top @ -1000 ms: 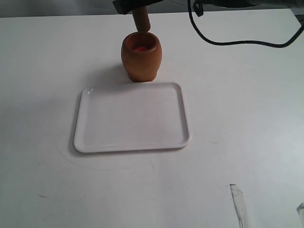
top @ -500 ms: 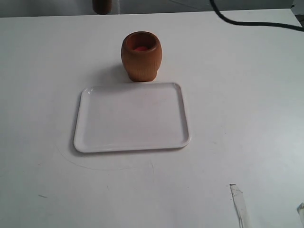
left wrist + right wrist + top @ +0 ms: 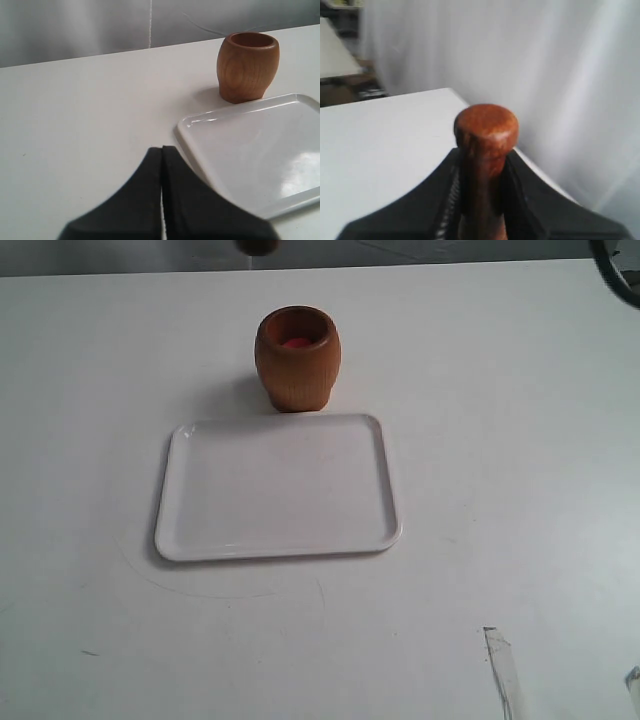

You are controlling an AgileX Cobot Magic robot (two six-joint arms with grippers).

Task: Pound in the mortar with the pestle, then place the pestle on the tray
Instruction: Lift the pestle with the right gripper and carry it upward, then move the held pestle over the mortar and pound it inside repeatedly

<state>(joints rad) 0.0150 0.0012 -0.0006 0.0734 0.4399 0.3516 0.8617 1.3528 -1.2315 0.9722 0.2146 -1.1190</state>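
Note:
The orange-brown mortar (image 3: 297,358) stands upright on the white table just behind the white tray (image 3: 278,487), with its reddish inside showing. It also appears in the left wrist view as the mortar (image 3: 247,66) beside the tray (image 3: 260,150). The dark reddish-brown pestle (image 3: 486,135) is clamped between the black fingers of my right gripper (image 3: 482,155), thick rounded end outward. In the exterior view only the pestle's tip (image 3: 257,246) shows at the top edge, left of and behind the mortar. My left gripper (image 3: 162,150) is shut and empty, well above the table and short of the tray.
A black cable (image 3: 618,268) curves at the exterior view's top right corner. A strip of clear tape (image 3: 503,665) lies on the table at the front right. A pale curtain hangs behind the table.
The pestle came up out of the mortar and went left and upward, nearly leaving the exterior view. The right arm and its cable have pulled away from above the mortar.

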